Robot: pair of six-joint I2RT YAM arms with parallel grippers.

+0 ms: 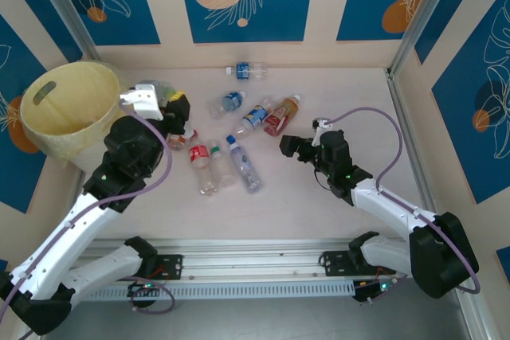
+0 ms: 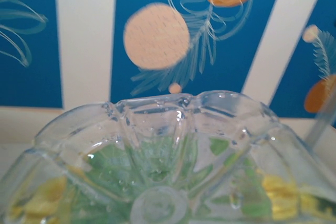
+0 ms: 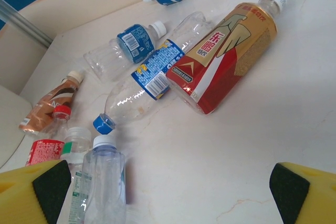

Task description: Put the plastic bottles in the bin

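Plastic bottles (image 1: 245, 166) lie loose in a cluster at the middle of the table (image 1: 351, 93), one apart near the far edge (image 1: 249, 72). The bin (image 1: 68, 109) stands at the far left corner.

The left gripper (image 1: 159, 101) is beside the bin's right rim. A green-labelled bottle (image 2: 168, 171) sits base-on against its wrist camera and hides the jaws, so it is judged to be clamped. Seen from above, this bottle (image 1: 155, 87) appears beside the rim rather than over the mouth.

- Risk: released here, it would fall back onto the table or bounce off the rim.
- Risk: an arm brushing the wall of the light bin could push it towards the table's edge.

The right gripper (image 3: 168, 187) is spread wide and empty, low over the table and facing the cluster.

- The red-and-gold bottle (image 3: 220, 59) lies against a blue-labelled bottle (image 3: 152, 74).
- Risk: closing there could catch both, or pinch only a curved side so that the smooth bottle rolls or squirts free.
- Risk: a low approach could scatter its neighbours.
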